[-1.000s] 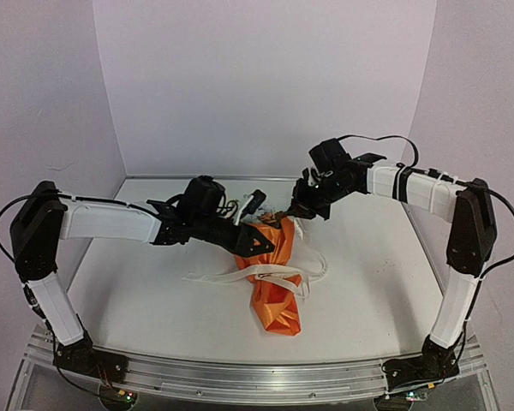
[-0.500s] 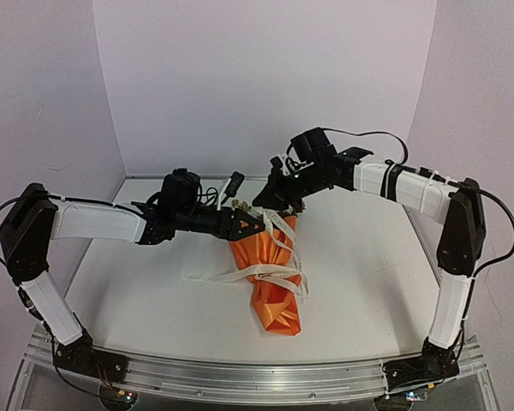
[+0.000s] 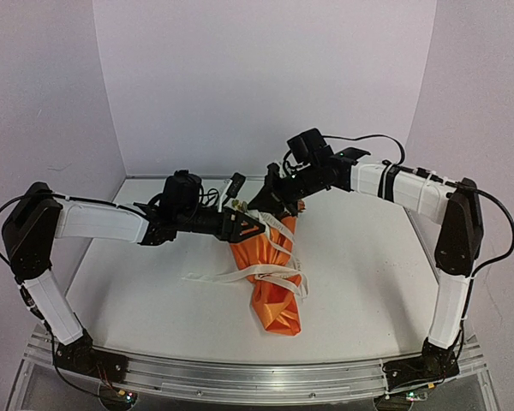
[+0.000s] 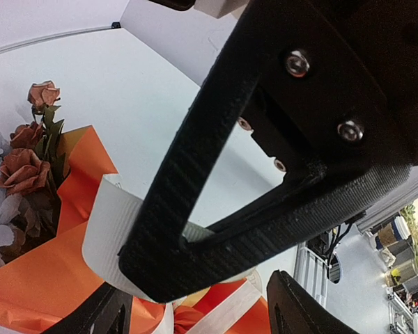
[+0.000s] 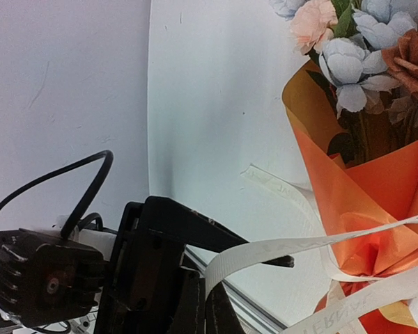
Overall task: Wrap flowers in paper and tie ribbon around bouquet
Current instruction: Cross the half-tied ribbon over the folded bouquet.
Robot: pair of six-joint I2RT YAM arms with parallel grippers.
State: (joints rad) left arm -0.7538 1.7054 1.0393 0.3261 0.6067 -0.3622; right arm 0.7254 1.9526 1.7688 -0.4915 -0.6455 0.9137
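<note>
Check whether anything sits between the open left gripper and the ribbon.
Nothing visible does. The left gripper hangs open right at the ribbon, which crosses the orange paper just behind its finger. The right gripper pinches another stretch beside it, not between.

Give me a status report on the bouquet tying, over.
Left fingers open. Right fingers shut on ribbon. Ribbon loops across bouquet, no bow visible. Both sets of fingers crowded together over its wide end.
</note>
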